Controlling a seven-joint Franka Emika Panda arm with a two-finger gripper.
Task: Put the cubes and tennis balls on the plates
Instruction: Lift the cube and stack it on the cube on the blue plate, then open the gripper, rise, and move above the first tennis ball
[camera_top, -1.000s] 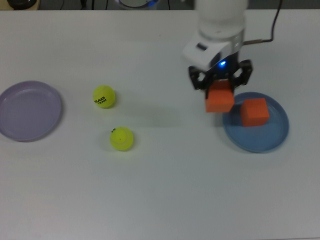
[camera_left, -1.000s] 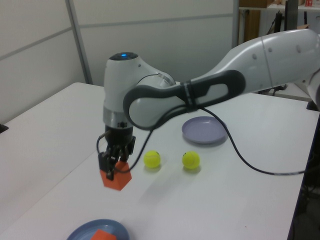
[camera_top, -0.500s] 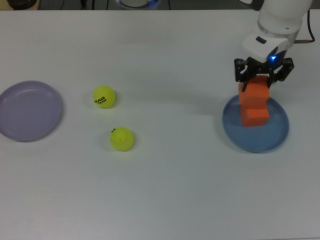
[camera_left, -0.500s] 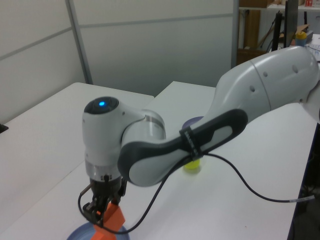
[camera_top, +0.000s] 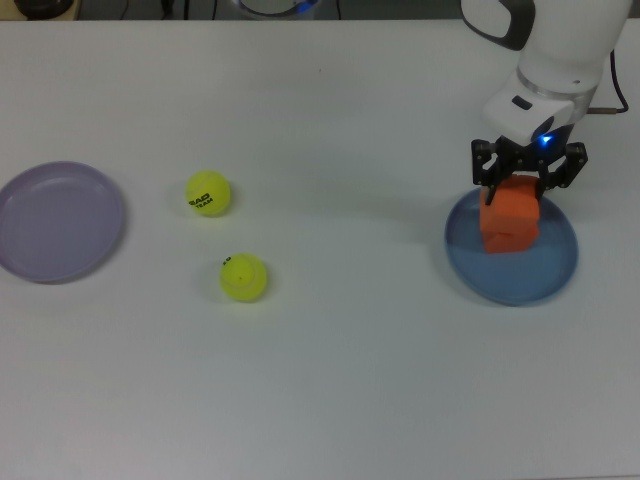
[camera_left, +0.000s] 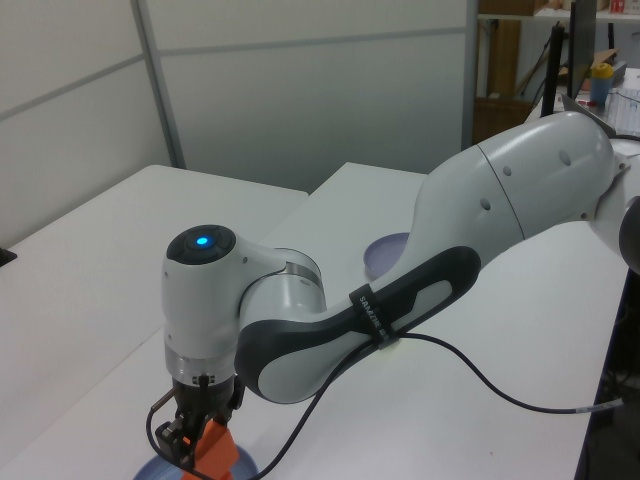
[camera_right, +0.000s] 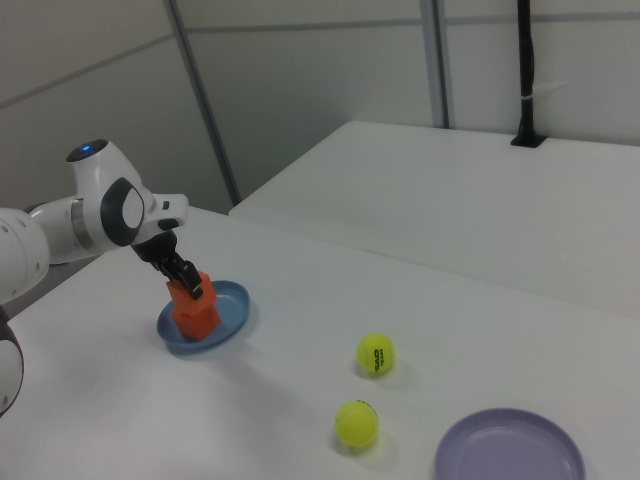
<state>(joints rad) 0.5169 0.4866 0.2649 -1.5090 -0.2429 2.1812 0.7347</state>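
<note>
The arm's black two-finger end effector (camera_top: 528, 180) hangs over the round shallow blue plate (camera_top: 555, 271) at about three o'clock in the top view, pinching a plain matte orange cube (camera_top: 511, 207) between its fingers. This held cube sits right on top of, or just above, the second matte orange cube (camera_top: 510, 241), which rests on the blue plate; whether the two touch cannot be told. In the right view the two cubes (camera_right: 190, 290) (camera_right: 197, 320) read as a short stack, the upper one slightly tilted, with the end effector (camera_right: 186, 277) angled down onto it and the blue plate (camera_right: 232, 300) under them. In the left view only the held cube (camera_left: 216, 451), a bit of the lower cube and part of the blue plate (camera_left: 243, 467) show beneath the end effector (camera_left: 190, 445) at the bottom edge.

On the white table (camera_top: 350, 380), well apart from the blue plate, lie two fuzzy yellow-green tennis balls: one with black lettering (camera_top: 209, 193) at roughly nine o'clock of the top view's centre, the other (camera_top: 244, 277) near it toward eight o'clock. The round shallow pale lavender plate (camera_top: 60, 221) sits at the far nine o'clock edge with nothing on it, apart from both balls. The right view shows the same balls (camera_right: 375, 354) (camera_right: 356, 424) near the lavender plate (camera_right: 510, 452).
</note>
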